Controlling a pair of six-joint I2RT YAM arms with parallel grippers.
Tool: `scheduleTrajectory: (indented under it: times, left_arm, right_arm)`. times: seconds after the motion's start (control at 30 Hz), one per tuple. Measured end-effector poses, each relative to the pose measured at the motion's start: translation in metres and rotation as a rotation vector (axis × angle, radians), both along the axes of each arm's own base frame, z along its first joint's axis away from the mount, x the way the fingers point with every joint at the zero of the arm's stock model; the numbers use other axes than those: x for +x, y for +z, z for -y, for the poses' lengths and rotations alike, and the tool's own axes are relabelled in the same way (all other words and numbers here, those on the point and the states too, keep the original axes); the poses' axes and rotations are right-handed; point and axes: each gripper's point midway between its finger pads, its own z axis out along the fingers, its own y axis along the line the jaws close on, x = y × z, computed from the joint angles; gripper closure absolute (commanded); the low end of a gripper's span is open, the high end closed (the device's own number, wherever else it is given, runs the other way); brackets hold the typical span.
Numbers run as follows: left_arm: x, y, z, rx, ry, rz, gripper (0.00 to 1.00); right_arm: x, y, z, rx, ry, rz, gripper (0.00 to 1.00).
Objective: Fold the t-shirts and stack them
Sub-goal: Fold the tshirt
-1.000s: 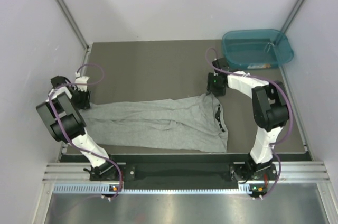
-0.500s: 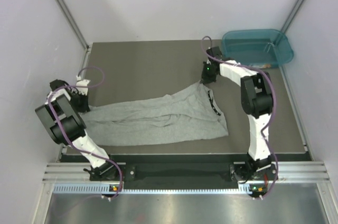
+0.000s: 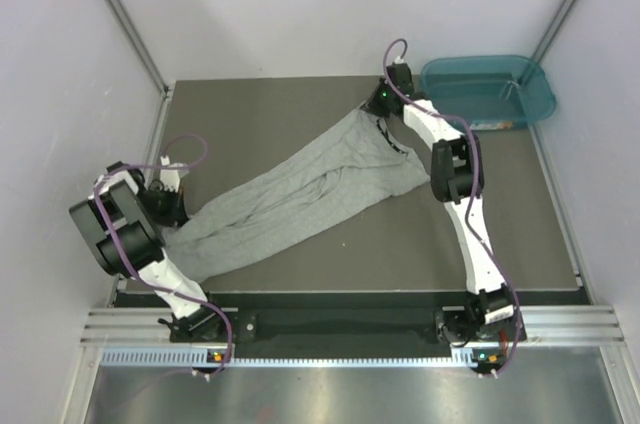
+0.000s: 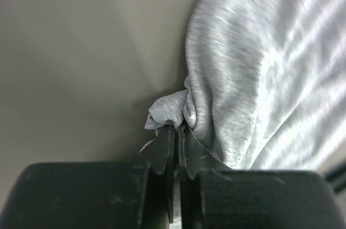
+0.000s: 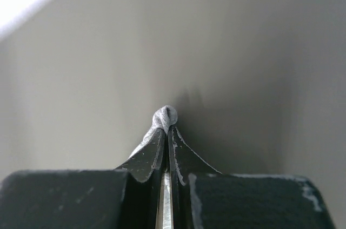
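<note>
Left gripper (image 4: 177,134) and right gripper (image 5: 166,132) pinch the grey t-shirt (image 3: 300,194) tight. It stretches across the dark table (image 3: 250,114), with pale walls (image 3: 300,4) around and a teal tub (image 3: 487,91) in the far corner

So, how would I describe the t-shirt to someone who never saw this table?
On the dark table, a light grey t-shirt stretches diagonally from near left to far right. The left gripper and right gripper each pinch one end. It is the only cloth; its neighbour, the teal tub, is rigid plastic.

No legible text anywhere
</note>
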Motion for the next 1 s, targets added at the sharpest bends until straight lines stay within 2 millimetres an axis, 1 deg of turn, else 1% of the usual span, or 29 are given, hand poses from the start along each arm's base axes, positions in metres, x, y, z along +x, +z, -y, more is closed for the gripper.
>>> scheduleTrajectory:
  times: [0.1,0.13,0.2,0.23,0.33,0.43,0.47,0.5,0.53,0.6,0.63,0.67,0.7,0.73,0.77,0.8,0.83,0.9,0.93,1.0]
  left_arm:
    - [-0.018,-0.001,0.016,-0.042,-0.037,-0.038,1.0]
    - [-0.024,-0.001,0.02,-0.057,-0.046,-0.054,1.0]
    - [-0.035,-0.001,0.027,-0.088,-0.049,-0.087,1.0]
    - [-0.039,0.0,0.028,-0.1,-0.047,-0.1,1.0]
    - [-0.05,0.004,0.027,-0.133,-0.022,-0.129,1.0]
    - [-0.056,0.006,0.023,-0.135,-0.006,-0.142,1.0]
    - [-0.057,0.007,0.022,-0.131,-0.005,-0.141,1.0]
    - [-0.057,0.007,0.021,-0.129,-0.004,-0.141,1.0]
    - [-0.057,0.007,0.021,-0.127,-0.003,-0.139,1.0]
    - [-0.055,0.008,0.019,-0.123,-0.003,-0.132,1.0]
    - [-0.053,0.009,0.019,-0.122,-0.002,-0.125,1.0]
    - [-0.051,0.01,0.018,-0.121,-0.001,-0.119,1.0]
    - [-0.05,0.011,0.017,-0.117,0.0,-0.111,1.0]
    - [-0.048,0.012,0.017,-0.117,0.002,-0.105,1.0]
    - [-0.048,0.013,0.017,-0.116,0.005,-0.1,1.0]
    - [-0.047,0.015,0.017,-0.114,0.006,-0.093,1.0]
    - [-0.046,0.016,0.017,-0.115,0.009,-0.087,1.0]
    - [-0.044,0.017,0.017,-0.113,0.011,-0.079,1.0]
    - [-0.044,0.018,0.017,-0.114,0.012,-0.077,1.0]
    - [-0.043,0.018,0.017,-0.113,0.012,-0.074,1.0]
  right_arm:
    - [0.021,0.006,-0.006,0.067,-0.037,0.05,0.82]
    - [0.024,0.007,-0.007,0.079,-0.045,0.058,0.67]
    - [0.026,0.009,-0.007,0.091,-0.059,0.062,0.52]
    - [0.027,0.011,-0.007,0.092,-0.059,0.072,0.4]
    - [0.031,0.026,-0.005,0.081,-0.063,0.111,0.2]
    - [0.03,0.051,0.0,0.047,-0.058,0.146,0.15]
    - [0.029,0.063,0.001,0.036,-0.054,0.16,0.15]
    - [0.026,0.078,0.003,0.021,-0.049,0.179,0.17]
    - [0.022,0.088,0.004,0.005,-0.045,0.188,0.19]
    - [0.003,0.115,0.014,-0.04,-0.051,0.194,0.23]
    - [-0.015,0.126,0.024,-0.074,-0.064,0.182,0.33]
    - [-0.03,0.136,0.032,-0.1,-0.076,0.173,0.41]
    - [-0.049,0.15,0.043,-0.125,-0.093,0.184,0.49]
    - [-0.073,0.158,0.055,-0.157,-0.11,0.173,0.63]
    - [-0.096,0.164,0.068,-0.191,-0.131,0.169,0.66]
    - [-0.117,0.17,0.081,-0.211,-0.158,0.176,0.67]
    - [-0.139,0.168,0.093,-0.238,-0.178,0.156,0.66]
    - [-0.17,0.155,0.113,-0.286,-0.215,0.127,0.61]
    - [-0.186,0.14,0.123,-0.316,-0.229,0.09,0.55]
    - [-0.21,0.1,0.138,-0.363,-0.247,-0.002,0.52]
